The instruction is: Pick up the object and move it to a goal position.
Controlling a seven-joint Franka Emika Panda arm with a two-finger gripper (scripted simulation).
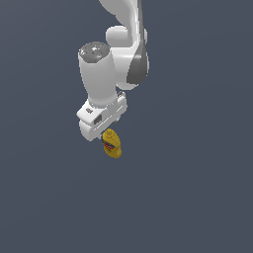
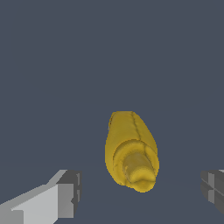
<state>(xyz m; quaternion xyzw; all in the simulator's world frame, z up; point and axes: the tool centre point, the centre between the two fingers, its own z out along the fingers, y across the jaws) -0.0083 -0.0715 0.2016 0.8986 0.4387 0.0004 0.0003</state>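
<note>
My gripper [image 2: 139, 192] stands wide open and holds nothing: in the wrist view I see one light grey finger [image 2: 65, 194] with a darker pad on one side and the dark grey tip of the other finger [image 2: 213, 189] at the frame's far edge, with a broad gap between them. The small yellow plastic mustard squeeze bottle [image 2: 131, 151] sits in that gap, touching neither finger, its tapered yellow cap [image 2: 139, 168] pointing up toward my wrist camera, so I am looking down its length. From the exterior view, the white gripper body [image 1: 101, 117] hangs directly above the bottle [image 1: 112, 144], and the fingers themselves are hidden behind that body. The bottle stands roughly upright, leaning slightly, with its blue-and-red label [image 1: 109, 144] facing the camera and its cap just beneath the gripper's underside. The white arm [image 1: 101, 79] rises from the gripper toward the top of the frame. Around everything lies a flat, dark blue-grey surface [image 1: 197, 188].
</note>
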